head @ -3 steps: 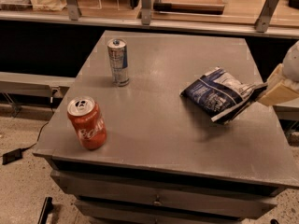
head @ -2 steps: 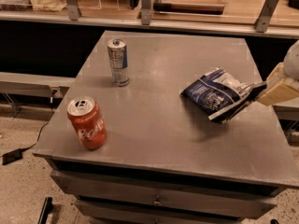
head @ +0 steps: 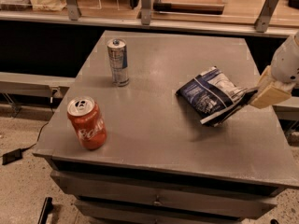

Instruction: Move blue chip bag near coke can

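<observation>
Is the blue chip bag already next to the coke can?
No, the gripper holds the blue chip bag at the right side of the table, while the coke can stands near its front left corner.

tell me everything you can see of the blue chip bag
The blue chip bag is crinkly dark navy foil with white patches and print, flat and rectangular. It is tilted over the right part of the grey table, its right end raised and pinched by the gripper, which reaches in from the right edge.
</observation>
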Available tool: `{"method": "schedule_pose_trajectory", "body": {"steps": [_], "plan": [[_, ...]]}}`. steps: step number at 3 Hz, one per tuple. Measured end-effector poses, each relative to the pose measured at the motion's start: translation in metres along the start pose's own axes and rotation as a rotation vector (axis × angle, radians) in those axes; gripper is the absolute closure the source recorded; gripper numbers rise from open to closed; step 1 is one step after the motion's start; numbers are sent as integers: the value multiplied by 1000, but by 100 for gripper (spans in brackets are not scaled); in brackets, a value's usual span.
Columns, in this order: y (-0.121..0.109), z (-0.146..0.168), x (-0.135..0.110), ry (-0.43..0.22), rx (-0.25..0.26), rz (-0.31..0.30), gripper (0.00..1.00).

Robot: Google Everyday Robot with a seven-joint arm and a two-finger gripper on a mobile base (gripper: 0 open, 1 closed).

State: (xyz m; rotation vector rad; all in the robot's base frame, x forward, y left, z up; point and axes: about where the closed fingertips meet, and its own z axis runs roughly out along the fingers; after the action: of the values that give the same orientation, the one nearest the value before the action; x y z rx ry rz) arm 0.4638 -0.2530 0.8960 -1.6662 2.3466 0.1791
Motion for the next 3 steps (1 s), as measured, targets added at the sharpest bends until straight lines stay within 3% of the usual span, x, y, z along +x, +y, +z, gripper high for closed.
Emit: {"method": "schedule_pose_trajectory", "body": {"steps": [1,3], "plan": [[2,3,-3,15,10,-24,100],[10,6,-11,-13,-11,-80,100]]}}
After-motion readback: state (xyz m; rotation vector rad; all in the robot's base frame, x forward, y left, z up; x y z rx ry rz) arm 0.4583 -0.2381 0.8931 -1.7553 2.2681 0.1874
